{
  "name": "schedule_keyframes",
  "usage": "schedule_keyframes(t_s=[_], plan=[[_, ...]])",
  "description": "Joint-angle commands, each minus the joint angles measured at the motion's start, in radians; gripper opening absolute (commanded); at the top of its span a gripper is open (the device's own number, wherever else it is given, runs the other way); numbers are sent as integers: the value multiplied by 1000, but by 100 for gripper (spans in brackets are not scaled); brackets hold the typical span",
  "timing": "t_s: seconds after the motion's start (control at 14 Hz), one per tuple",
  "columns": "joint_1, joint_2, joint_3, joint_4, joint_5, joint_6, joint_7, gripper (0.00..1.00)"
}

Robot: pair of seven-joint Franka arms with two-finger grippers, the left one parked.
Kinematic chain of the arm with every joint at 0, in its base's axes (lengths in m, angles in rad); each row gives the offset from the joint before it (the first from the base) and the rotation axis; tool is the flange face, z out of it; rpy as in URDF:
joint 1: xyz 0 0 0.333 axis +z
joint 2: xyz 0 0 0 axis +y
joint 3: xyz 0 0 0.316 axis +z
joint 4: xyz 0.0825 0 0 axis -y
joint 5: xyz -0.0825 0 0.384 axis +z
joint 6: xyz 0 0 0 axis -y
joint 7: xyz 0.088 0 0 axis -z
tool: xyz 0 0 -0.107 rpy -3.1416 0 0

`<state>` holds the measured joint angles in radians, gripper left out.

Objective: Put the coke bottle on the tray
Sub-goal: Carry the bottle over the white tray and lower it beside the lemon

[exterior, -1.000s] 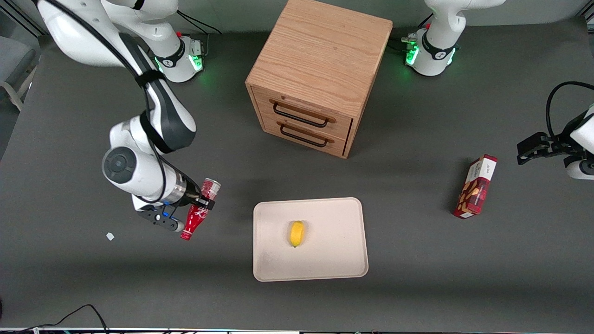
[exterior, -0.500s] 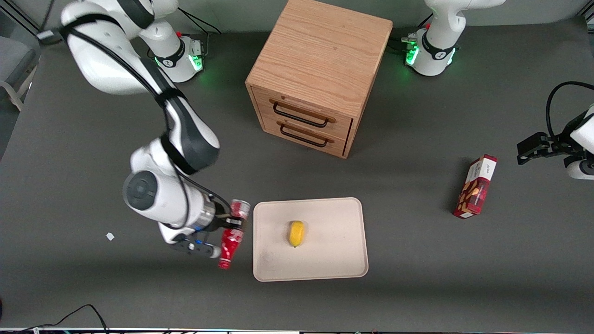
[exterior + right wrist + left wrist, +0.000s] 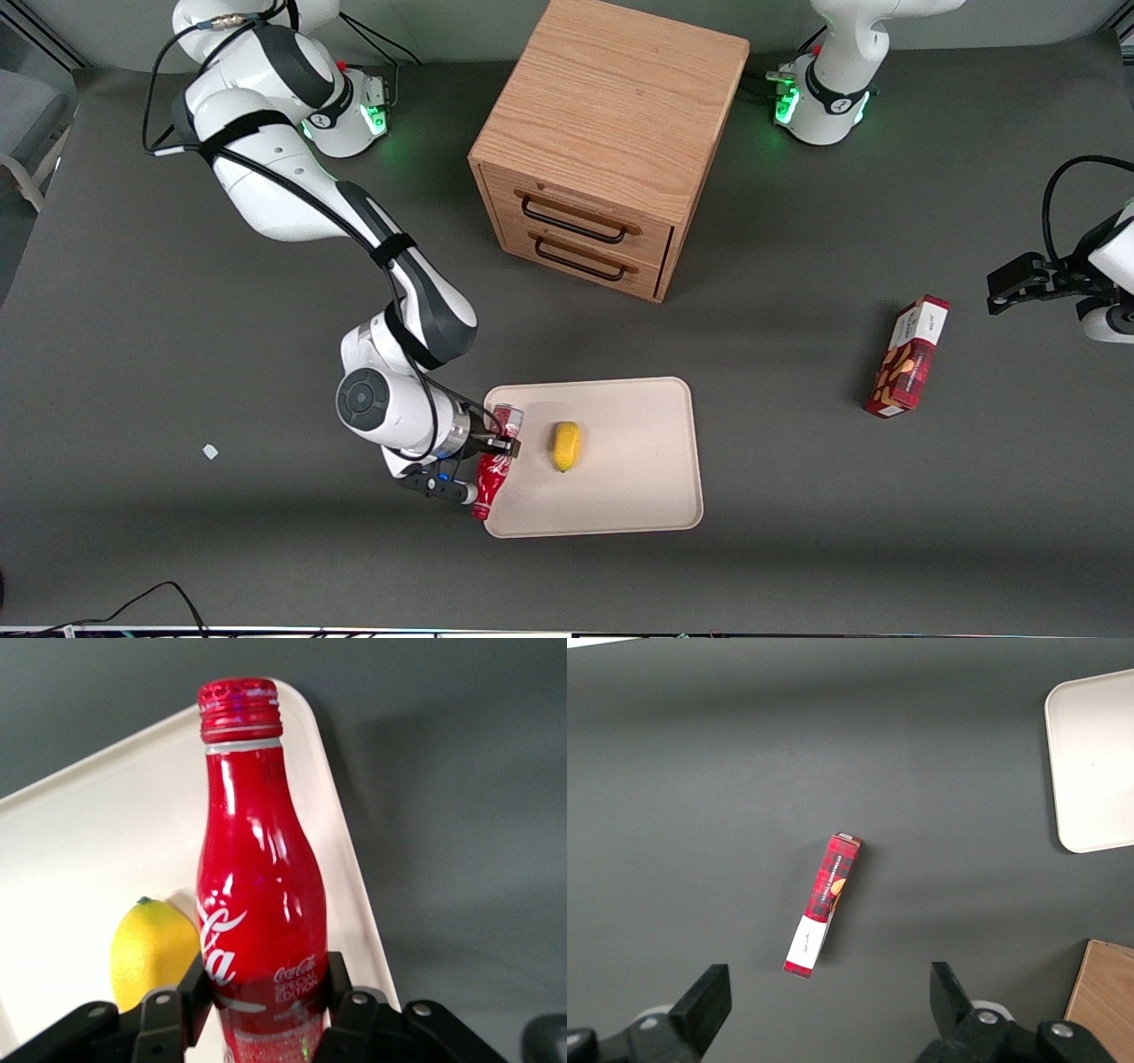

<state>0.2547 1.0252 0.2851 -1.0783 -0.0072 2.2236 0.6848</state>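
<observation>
Claw [image 3: 496, 450] clamping coke bottle [image 3: 493, 471], cap toward camera, over tray [image 3: 620, 496] edge

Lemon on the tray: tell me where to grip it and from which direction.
Grip the lemon across its narrow middle, coming straight down from above: it lies flat on the tray, long axis toward the front camera. The end effector, beside it, holds the coke bottle.

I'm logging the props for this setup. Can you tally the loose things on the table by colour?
Red: 2, the coke bottle held in the gripper over the tray's edge, and the snack box
Yellow: 1, the lemon
Cream: 1, the tray
Wood: 1, the drawer cabinet
Total: 5
</observation>
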Motion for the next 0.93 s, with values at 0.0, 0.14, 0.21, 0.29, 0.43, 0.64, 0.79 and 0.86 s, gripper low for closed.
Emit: schedule_keyframes(t_s=[0.0, 0.14, 0.21, 0.29, 0.43, 0.64, 0.79, 0.86], plan=[[15, 25, 3, 44, -11, 1, 39, 0], [17, 33, 3, 38, -11, 16, 39, 0], [17, 35, 3, 35, -11, 18, 39, 25], [17, 39, 2, 32, -16, 19, 38, 99], [17, 36, 2, 32, -51, 19, 35, 100], [6, 10, 3, 32, -63, 5, 35, 100], [-2, -60, 3, 12, -65, -63, 35, 100], [-14, -117, 2, -1, -65, -120, 35, 100]])
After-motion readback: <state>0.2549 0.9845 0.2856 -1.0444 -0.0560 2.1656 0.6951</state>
